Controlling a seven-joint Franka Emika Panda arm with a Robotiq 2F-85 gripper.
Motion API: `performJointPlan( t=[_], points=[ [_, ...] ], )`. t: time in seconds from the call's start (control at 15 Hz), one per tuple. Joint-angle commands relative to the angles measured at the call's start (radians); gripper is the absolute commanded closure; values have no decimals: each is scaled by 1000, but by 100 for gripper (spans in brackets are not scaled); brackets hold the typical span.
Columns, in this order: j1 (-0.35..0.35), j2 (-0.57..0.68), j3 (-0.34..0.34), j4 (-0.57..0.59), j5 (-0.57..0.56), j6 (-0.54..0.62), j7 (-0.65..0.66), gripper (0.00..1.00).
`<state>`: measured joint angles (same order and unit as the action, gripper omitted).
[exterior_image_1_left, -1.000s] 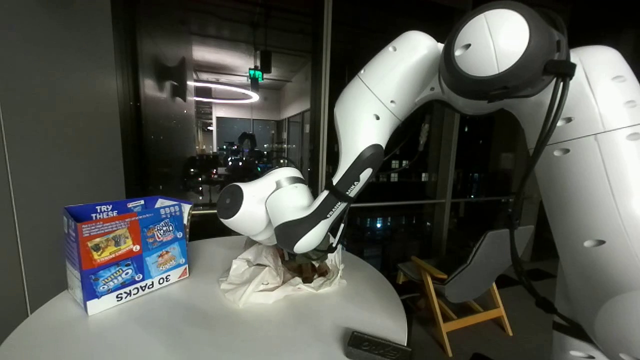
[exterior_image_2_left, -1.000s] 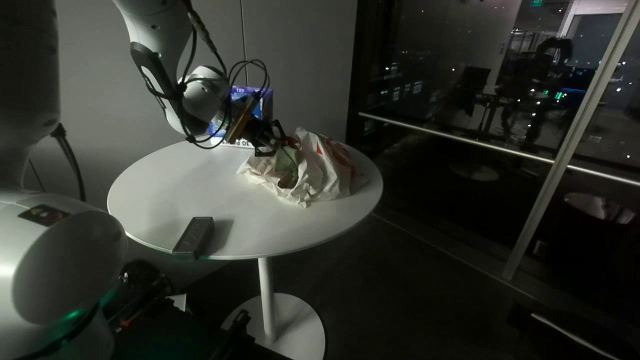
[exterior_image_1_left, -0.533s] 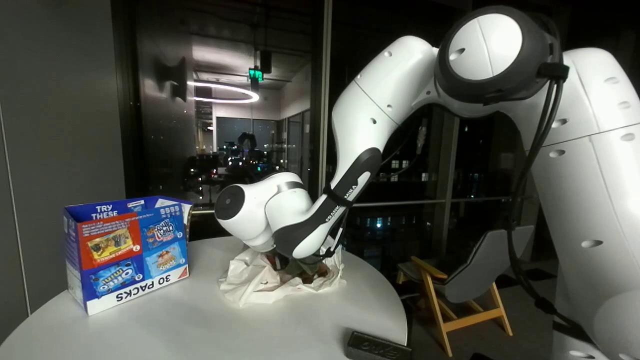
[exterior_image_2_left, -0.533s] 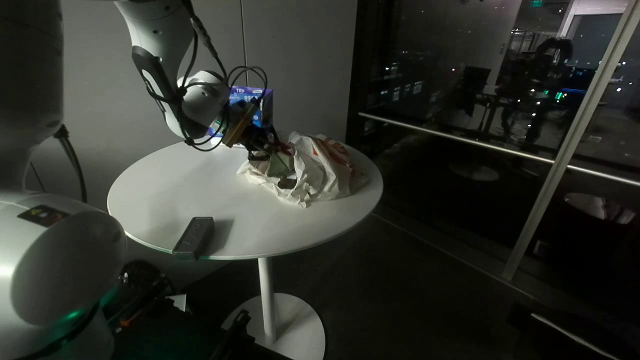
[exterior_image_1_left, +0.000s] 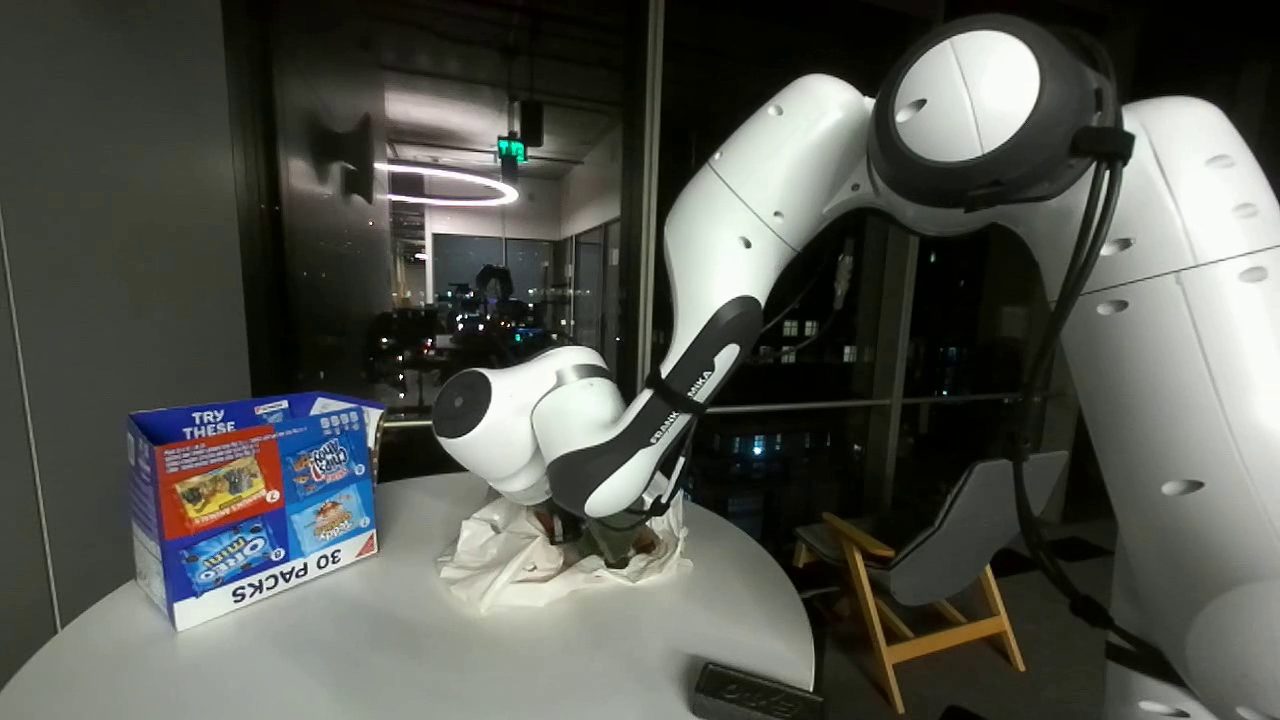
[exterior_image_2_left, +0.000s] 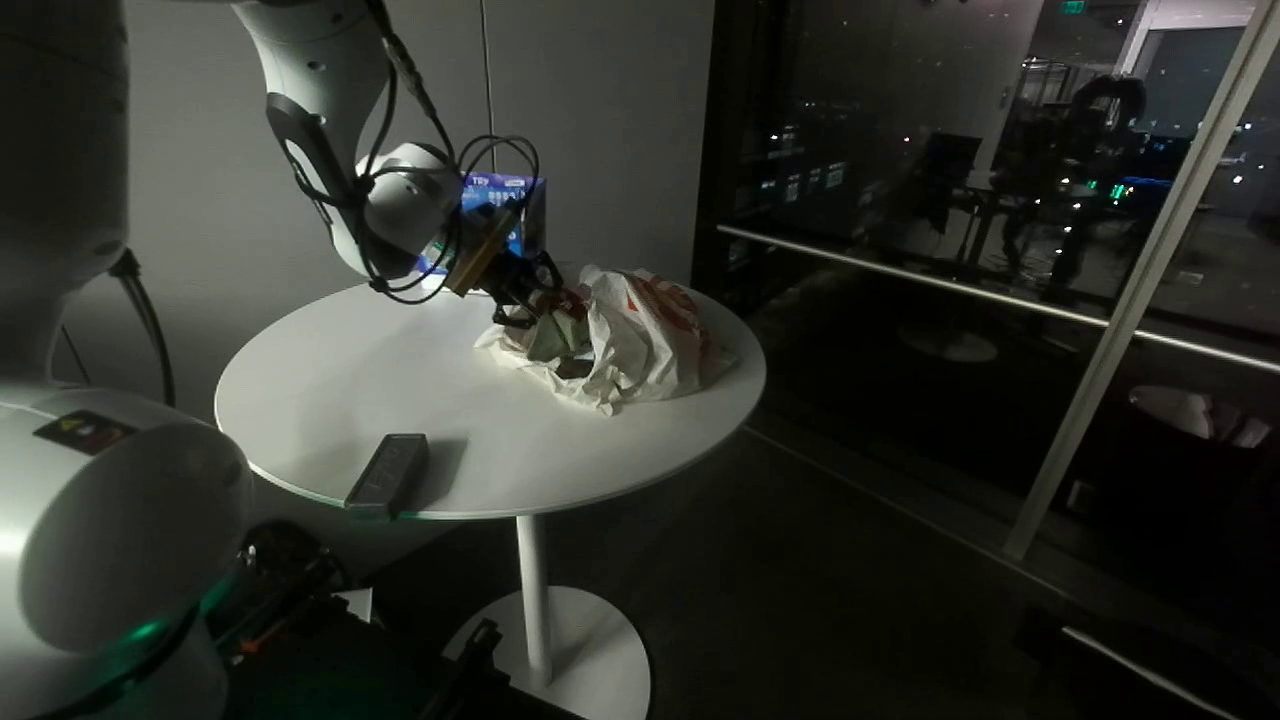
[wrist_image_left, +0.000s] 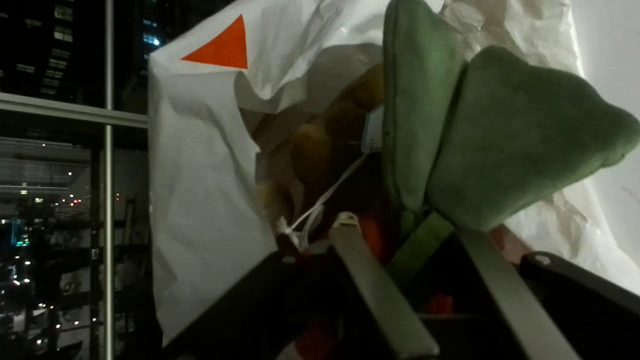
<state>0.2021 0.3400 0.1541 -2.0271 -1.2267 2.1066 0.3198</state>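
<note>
Gripper (wrist_image_left: 406, 230) low in the middle of the wrist view, fingers (wrist_image_left: 384, 295) spread apart, with a short green strap (wrist_image_left: 422, 245) between; cannot tell if touching it. Soft green leaf-shaped thing (wrist_image_left: 520, 135) at the upper right of that view, just past the fingertips, at the mouth of a crumpled white bag (wrist_image_left: 200, 200). Looks like the step of working on the green thing; taking hold or letting go, hard to say. To hold, needs a squeeze on the strap; to let go, a straight pull back. Best to go slowly, missing the thin white string (wrist_image_left: 327, 192).

In an exterior view, rim of the white table (exterior_image_2_left: 330, 390) near the bag, middle right: little room. Black block (exterior_image_2_left: 388, 475) at the rim, lower left. More room up, or toward the table's left side.
</note>
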Motion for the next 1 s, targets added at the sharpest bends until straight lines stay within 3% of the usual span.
performJointPlan(
  t=[0.0, 0.13, 0.27, 0.67, 0.93],
  points=[
    [-13, -29, 7, -14, 55, 12, -56, 30],
    [-11, -49, 11, -27, 99, -6, -87, 14],
    [-21, -73, 27, -42, 218, -11, -185, 1],
    [-29, -177, 67, -67, 602, -26, -565, 0],
    [2, -232, 79, -12, 803, -244, -639, 0]
  ],
)
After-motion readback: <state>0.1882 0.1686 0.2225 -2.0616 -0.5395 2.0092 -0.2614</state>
